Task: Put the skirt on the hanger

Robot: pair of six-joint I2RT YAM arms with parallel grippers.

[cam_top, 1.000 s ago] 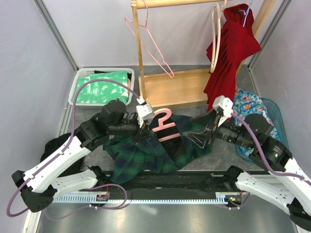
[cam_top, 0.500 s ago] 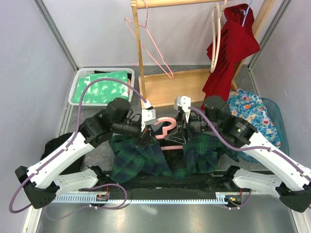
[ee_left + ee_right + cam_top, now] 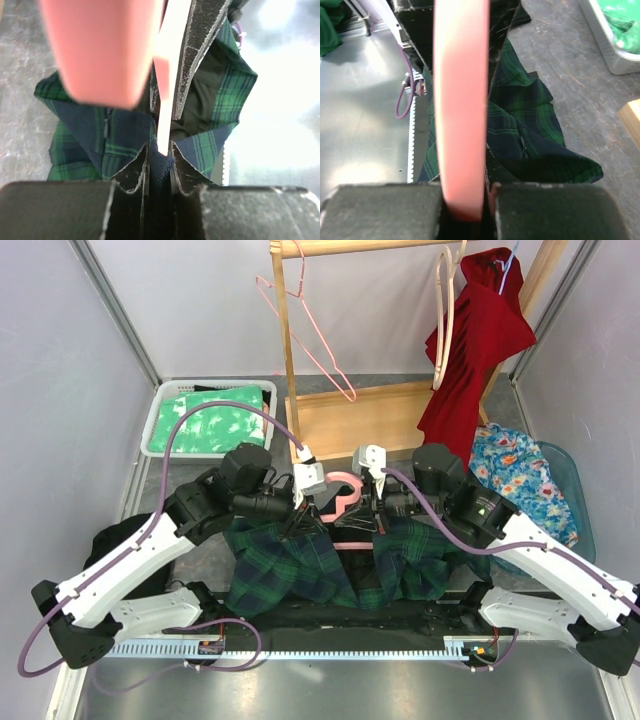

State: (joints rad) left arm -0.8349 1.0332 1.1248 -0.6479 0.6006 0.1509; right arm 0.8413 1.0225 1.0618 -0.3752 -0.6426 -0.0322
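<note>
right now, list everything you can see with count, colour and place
plaid skirt: one, dark green and navy, lying between the arms
pink hanger: one, pink, over the skirt, gripped from the right side
wooden rack: one, pale wood, at the back
wire hanger: one, pink, hanging on the rack
red garment: one, red, hanging at the rack's right end
basket: one, white, far left, holding green cloth
tub: one, teal, right, holding floral cloth
left gripper: one, black, nearly shut on the plaid skirt
right gripper: one, black, shut on the pink hanger
</note>
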